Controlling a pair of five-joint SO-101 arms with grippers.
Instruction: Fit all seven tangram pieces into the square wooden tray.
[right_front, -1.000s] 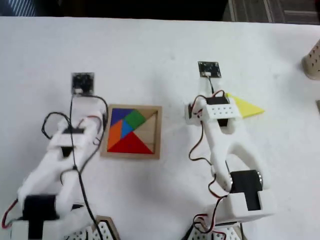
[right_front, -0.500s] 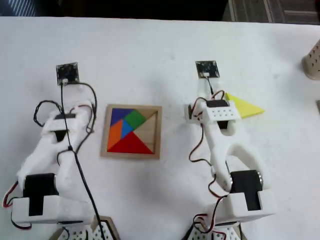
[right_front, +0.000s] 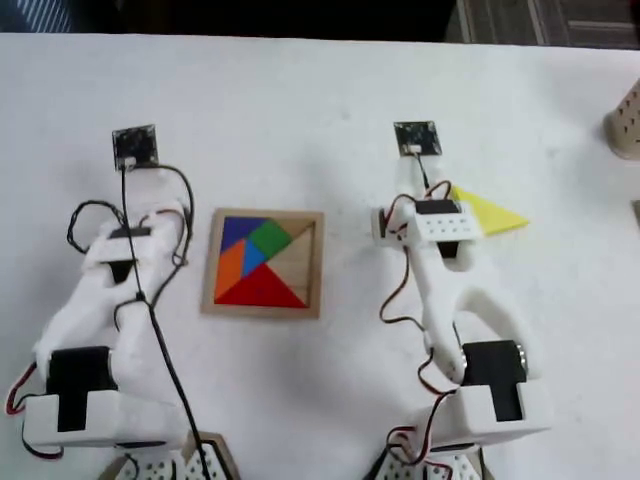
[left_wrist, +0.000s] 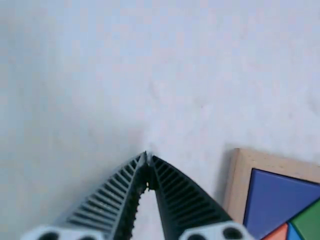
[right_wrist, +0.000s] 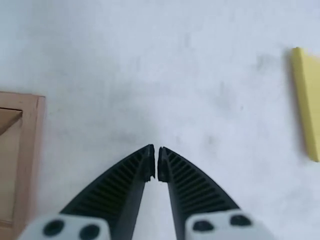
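Note:
The square wooden tray (right_front: 318, 262) lies between the two arms on the white table. It holds blue (right_front: 234, 232), green (right_front: 270, 236), orange (right_front: 231, 271), red (right_front: 262, 288) and small light-blue pieces, with bare wood along its right side. A yellow triangle (right_front: 494, 214) lies right of the right arm, partly under it. My left gripper (left_wrist: 148, 159) is shut on nothing over bare table, just left of the tray's rim (left_wrist: 239, 177) and the blue piece (left_wrist: 280, 200). My right gripper (right_wrist: 155, 152) is shut and empty, between the tray's edge (right_wrist: 31, 160) and the yellow triangle (right_wrist: 306, 100).
A tan pegged object (right_front: 625, 122) stands at the table's right edge. The far edge of the table runs along the top of the high view. Cables loop beside both arms. Open white table lies beyond the tray and both wrists.
The left arm has swung left, away from the tray, then settled. The right arm has barely moved. The tray's pieces and the yellow triangle lie as before.

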